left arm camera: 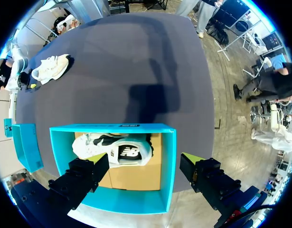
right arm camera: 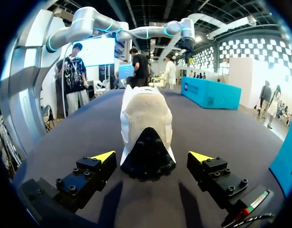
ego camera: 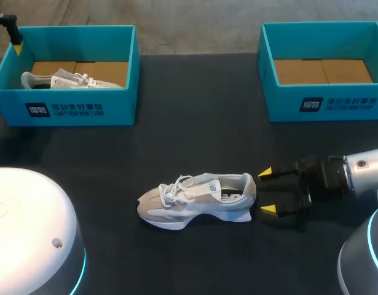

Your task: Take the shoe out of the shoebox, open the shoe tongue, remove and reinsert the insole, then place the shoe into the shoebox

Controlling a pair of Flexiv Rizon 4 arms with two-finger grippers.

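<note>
Your shoe (ego camera: pixel 198 201) lies on the tabletop toward its near edge, heel pointing at your right gripper (ego camera: pixel 268 192). The gripper sits just behind the heel, fingers spread wide and touching nothing. That arm comes in low and level from the right edge. Your left gripper (left arm camera: pixel 145 164) hangs above the shoebox (ego camera: pixel 84 106) at the far left corner, fingers apart and empty. A second shoe (left arm camera: pixel 115 151) lies inside it.

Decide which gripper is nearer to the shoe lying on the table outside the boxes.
Right. The right gripper sits just behind the heel of the shoe, open and not gripping it. The left gripper hangs over the left shoebox, well away from it.
</note>
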